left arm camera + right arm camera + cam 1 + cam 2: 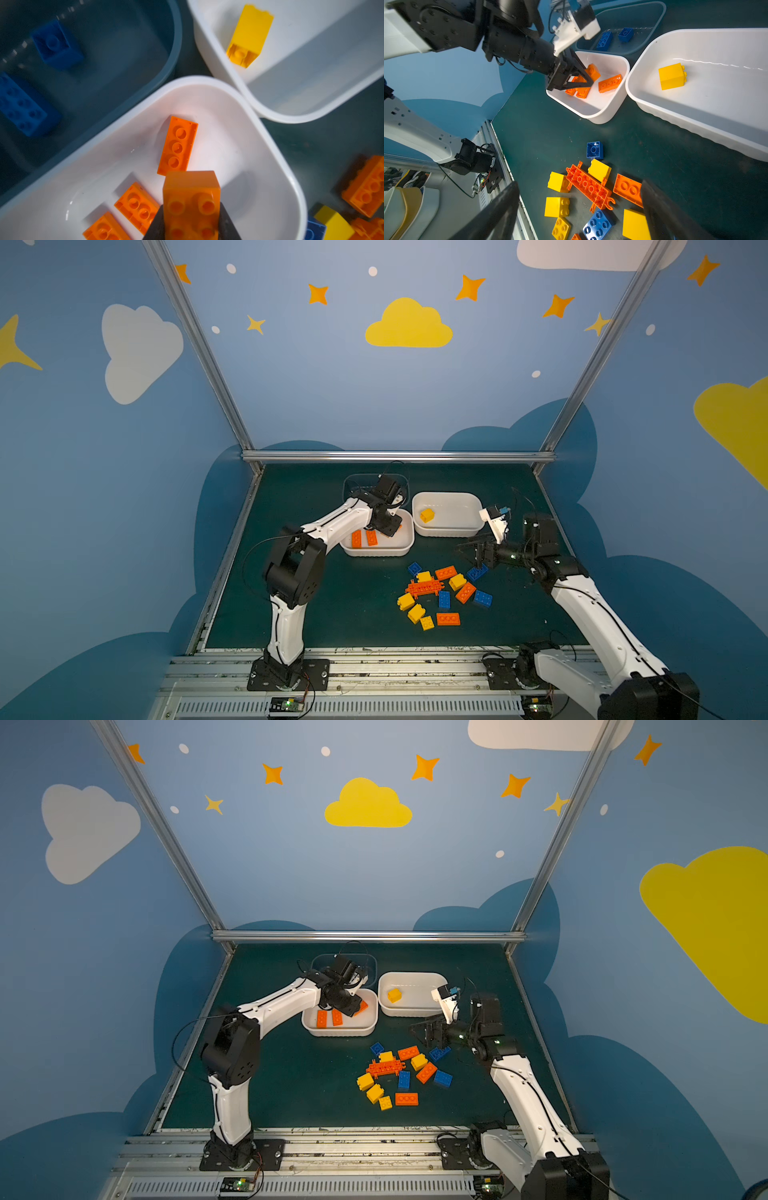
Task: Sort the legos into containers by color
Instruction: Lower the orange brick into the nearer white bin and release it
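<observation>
My left gripper (191, 207) is shut on an orange brick (191, 193) and holds it over the nearer white container (405, 549), where three more orange bricks (356, 539) lie. The other white container (457, 531) holds one yellow brick (427, 515). Two blue bricks (56, 44) lie in the transparent container (353, 485) behind. My right gripper (579, 184) hangs open above the loose pile of legos on the mat. That pile includes the orange lattice piece (424, 587) and yellow, blue and orange bricks; nothing is between the right fingers.
All three containers stand close together at the back of the green mat (332, 614). The left arm's elbow (295, 568) rises over the mat's left side. A metal rail (374, 659) runs along the front edge, and frame posts stand at the back corners.
</observation>
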You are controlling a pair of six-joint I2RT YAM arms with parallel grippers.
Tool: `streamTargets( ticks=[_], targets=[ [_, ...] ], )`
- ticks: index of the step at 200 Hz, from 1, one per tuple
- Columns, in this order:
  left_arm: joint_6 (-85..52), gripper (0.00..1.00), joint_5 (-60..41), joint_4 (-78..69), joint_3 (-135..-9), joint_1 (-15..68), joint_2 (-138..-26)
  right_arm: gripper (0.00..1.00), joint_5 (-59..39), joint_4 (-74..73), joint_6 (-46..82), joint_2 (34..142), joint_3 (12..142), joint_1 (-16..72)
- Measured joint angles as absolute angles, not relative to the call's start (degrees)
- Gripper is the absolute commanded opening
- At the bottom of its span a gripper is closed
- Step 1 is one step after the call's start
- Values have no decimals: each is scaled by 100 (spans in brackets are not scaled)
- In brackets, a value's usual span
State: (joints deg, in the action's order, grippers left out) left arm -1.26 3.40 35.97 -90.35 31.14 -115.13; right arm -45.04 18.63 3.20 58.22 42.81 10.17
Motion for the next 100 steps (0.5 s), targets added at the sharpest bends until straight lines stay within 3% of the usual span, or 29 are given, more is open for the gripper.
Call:
streamTargets(
  ticks=[54, 100],
  targets=[
    [-860, 32, 440, 3822, -8941, 2908, -11754, 90, -4506, 1857, 318, 5992, 4281, 1017],
    [-1061, 54, 646, 4049, -8901, 2670, -11756, 90, -4517, 1811, 318, 6084, 4281, 1017]
  ],
)
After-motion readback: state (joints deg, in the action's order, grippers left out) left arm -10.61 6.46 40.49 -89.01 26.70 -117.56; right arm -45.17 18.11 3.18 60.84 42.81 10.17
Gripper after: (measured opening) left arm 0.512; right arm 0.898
